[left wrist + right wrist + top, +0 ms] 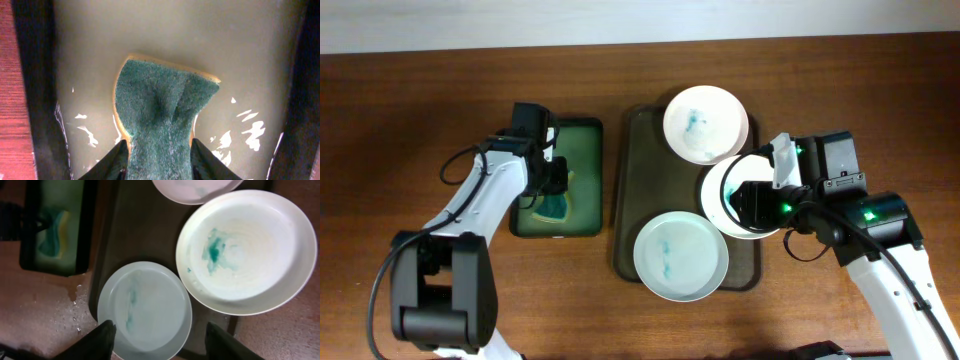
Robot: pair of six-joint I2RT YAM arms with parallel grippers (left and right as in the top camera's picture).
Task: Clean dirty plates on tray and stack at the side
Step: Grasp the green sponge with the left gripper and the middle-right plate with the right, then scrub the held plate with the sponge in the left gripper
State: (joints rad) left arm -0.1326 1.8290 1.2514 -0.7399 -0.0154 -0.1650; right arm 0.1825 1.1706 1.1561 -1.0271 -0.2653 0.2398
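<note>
On the brown tray [640,180] at the middle of the tabletop [420,80], three white plates were found, each marked with blue-green smears. The far plate [705,123] sat at the tray's far end, the near plate [680,256] at its near end and overhanging the near rim. The third plate [718,195] lay between them on the right arm's side of the tray, its edge lapping the tray's rim there. The right tool [760,200] hung over this third plate. In the right wrist view its fingers [97,342] were spread wide with nothing between them, and the plates showed below. Just beside the tray, on the left arm's side, stood a green basin [582,150] holding a shallow film of liquid. Inside it lay a sponge [160,120], green scouring face up with a yellow layer beneath. The left tool [160,167] was closed onto the sponge, its two fingers pressing in from either side so that the sponge was pinched and creased between them. Whether the sponge touched the basin floor could not be told. Drops of water were noted on the tabletop between basin and tray.
</note>
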